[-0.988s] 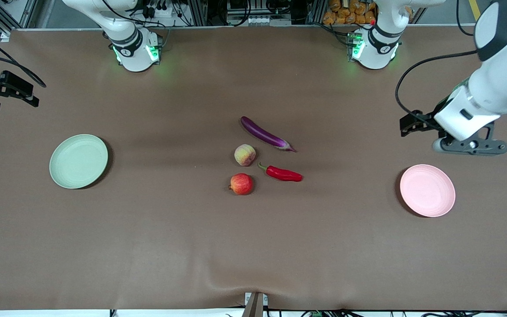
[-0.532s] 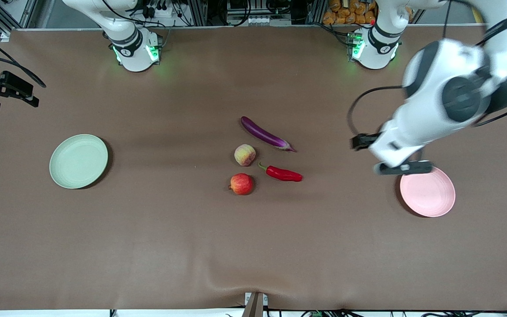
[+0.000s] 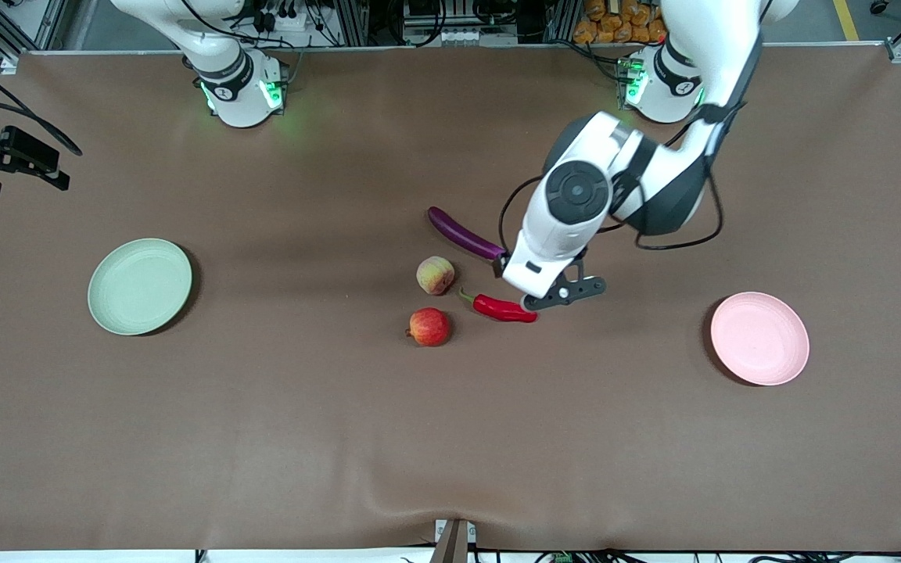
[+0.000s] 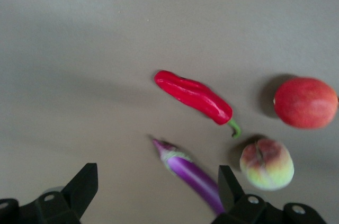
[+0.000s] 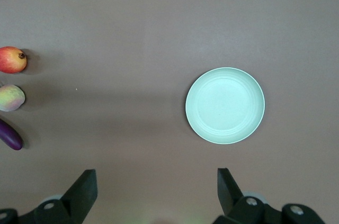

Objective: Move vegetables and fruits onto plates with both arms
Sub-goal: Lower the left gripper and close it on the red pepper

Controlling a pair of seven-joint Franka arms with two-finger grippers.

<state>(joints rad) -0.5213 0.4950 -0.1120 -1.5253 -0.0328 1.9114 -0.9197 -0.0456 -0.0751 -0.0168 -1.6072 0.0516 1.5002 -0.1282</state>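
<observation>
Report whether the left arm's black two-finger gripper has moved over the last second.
Yes. The left gripper swung from beside the pale pink plate toward the table's middle, now over the red chili pepper.

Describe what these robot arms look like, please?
Both are chunky white jointed arms with black-grey bands and green lights glowing at their bases. The left arm trails a looping black cable. Each hand is black with two fingers.

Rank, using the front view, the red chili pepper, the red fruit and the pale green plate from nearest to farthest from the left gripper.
1. Red chili pepper: just under the open left gripper, mid-table.
2. Red fruit: beside the pepper, toward the right arm's end.
3. Pale green plate: well toward the right arm's end of the table.
</observation>
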